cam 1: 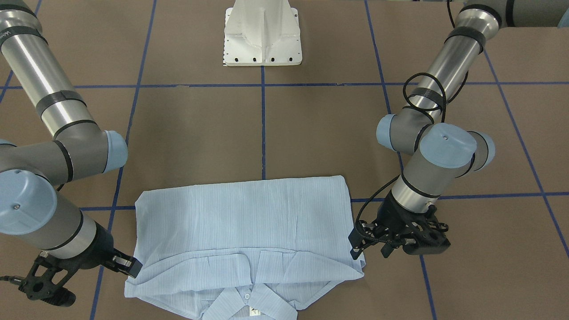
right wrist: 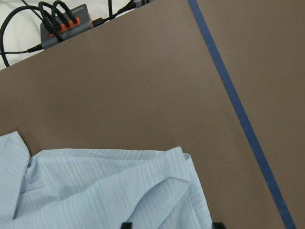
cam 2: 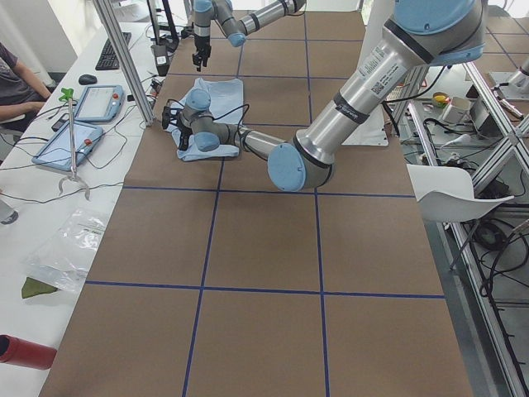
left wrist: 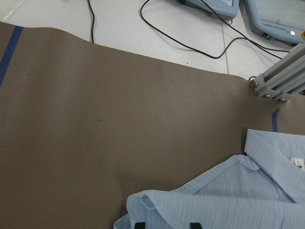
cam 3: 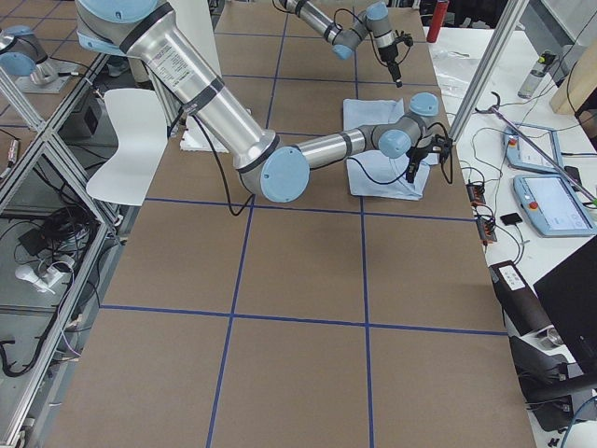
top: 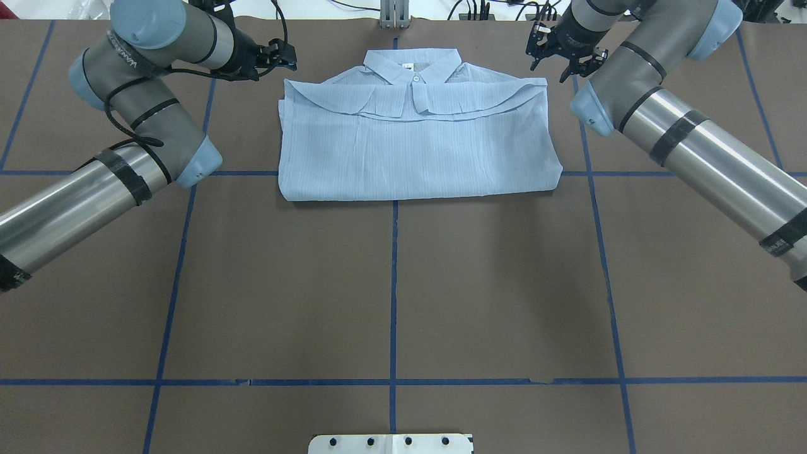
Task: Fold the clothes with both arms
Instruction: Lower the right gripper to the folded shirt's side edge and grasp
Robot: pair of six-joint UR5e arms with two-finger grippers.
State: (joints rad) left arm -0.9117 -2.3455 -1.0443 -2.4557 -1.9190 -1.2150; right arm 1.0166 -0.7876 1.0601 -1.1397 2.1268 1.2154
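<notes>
**Folded shirt with a gripper at each shoulder, as seen from overhead.**
Nearest, at 6 o'clock, stands the white base [top: 391, 443]. Beyond it the brown table [top: 504, 284] with its blue tape grid runs to the light blue shirt [top: 416, 145]. The shirt lies folded into a rectangle at 12 o'clock, with its collar [top: 413, 66] on the far edge. The left gripper [left wrist: 166, 224] hangs at the shirt's 10 o'clock corner and the right gripper [right wrist: 172, 224] at its 2 o'clock corner. Both are released, with fingers spread over the shoulder fold and grasping nothing.
</notes>
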